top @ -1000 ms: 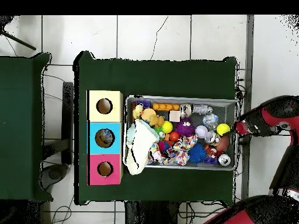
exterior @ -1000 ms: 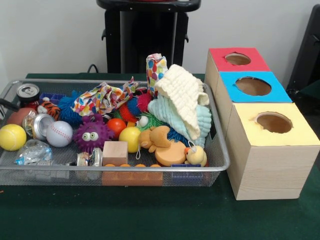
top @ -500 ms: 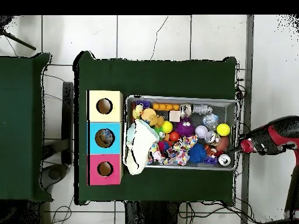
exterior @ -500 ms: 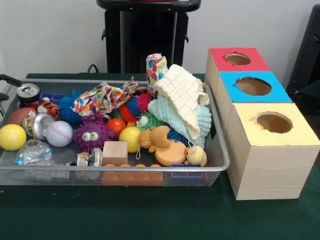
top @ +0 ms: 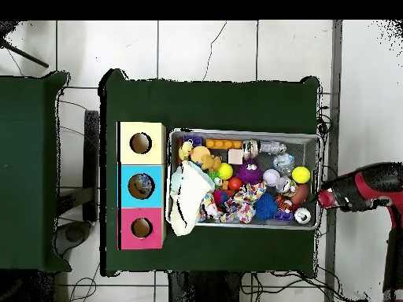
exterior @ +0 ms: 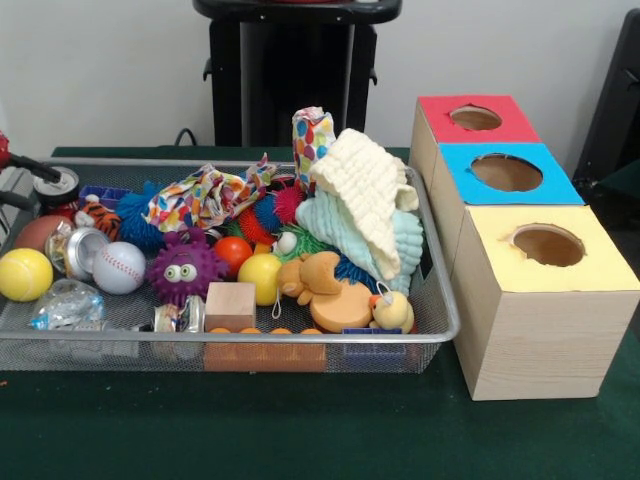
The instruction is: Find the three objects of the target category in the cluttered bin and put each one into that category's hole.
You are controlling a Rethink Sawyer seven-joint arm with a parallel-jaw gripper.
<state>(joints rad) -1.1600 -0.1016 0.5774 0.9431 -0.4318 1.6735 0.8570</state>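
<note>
At the front view's left edge your end effector [exterior: 15,180] sat at the mesh bin [exterior: 440,300]'s end by the silver can [exterior: 56,185]; I could not tell whether it was wide or narrow. Inside the bin you had a yellow ball [exterior: 24,274], a baseball [exterior: 119,267], a purple spiky toy [exterior: 182,268], a wooden block [exterior: 230,305] and a cream cloth [exterior: 365,200] piled high. On the green worktop [exterior: 300,430], just beside the bin, stood the yellow box [exterior: 540,300], blue box [exterior: 505,175] and red box [exterior: 475,120], each with a hole on top.
</note>
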